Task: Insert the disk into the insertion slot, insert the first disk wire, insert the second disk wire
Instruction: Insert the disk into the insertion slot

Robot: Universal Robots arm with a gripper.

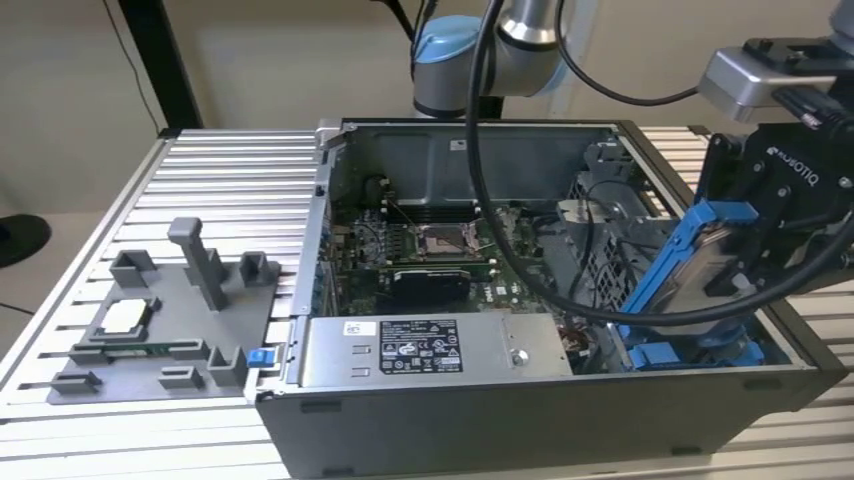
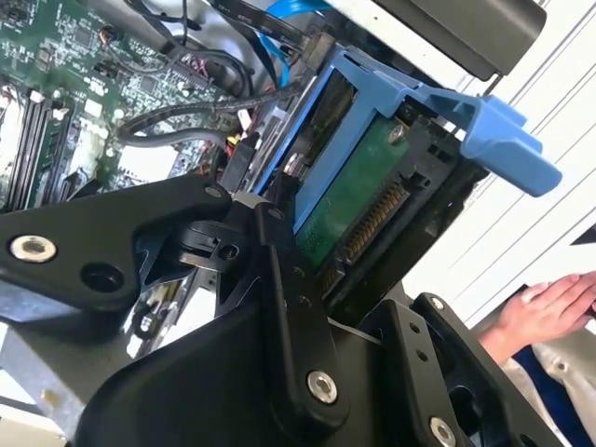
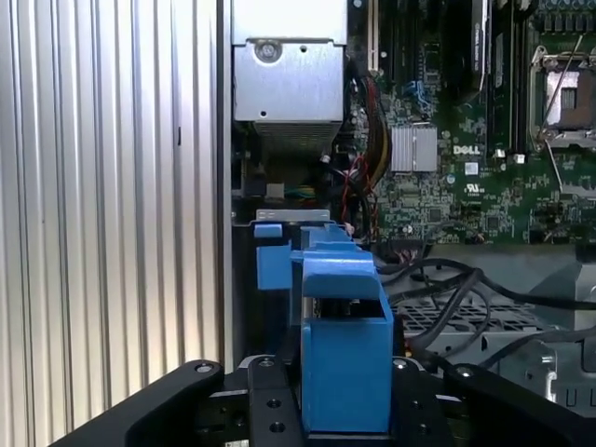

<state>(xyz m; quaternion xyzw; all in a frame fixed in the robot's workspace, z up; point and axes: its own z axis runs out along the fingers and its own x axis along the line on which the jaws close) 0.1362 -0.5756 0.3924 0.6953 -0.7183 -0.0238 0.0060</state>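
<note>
Above the insertion slot [image 1: 697,352], your gripper [image 1: 763,250] is clamped on the disk [image 1: 697,258], pointing almost straight down.

The arm [image 1: 454,50] rises at the back. The gripper [image 1: 737,255] hangs almost straight down at the exterior view's right, its fingers [image 3: 270,410] clamped on the disk [image 1: 694,262].

You have a ribbed metal surface [image 1: 227,180] carrying two things: an open computer case [image 1: 534,420] toward the exterior view's right, and just beside it, on the left, a grey holder plate [image 1: 187,325] with upright posts.
</note>
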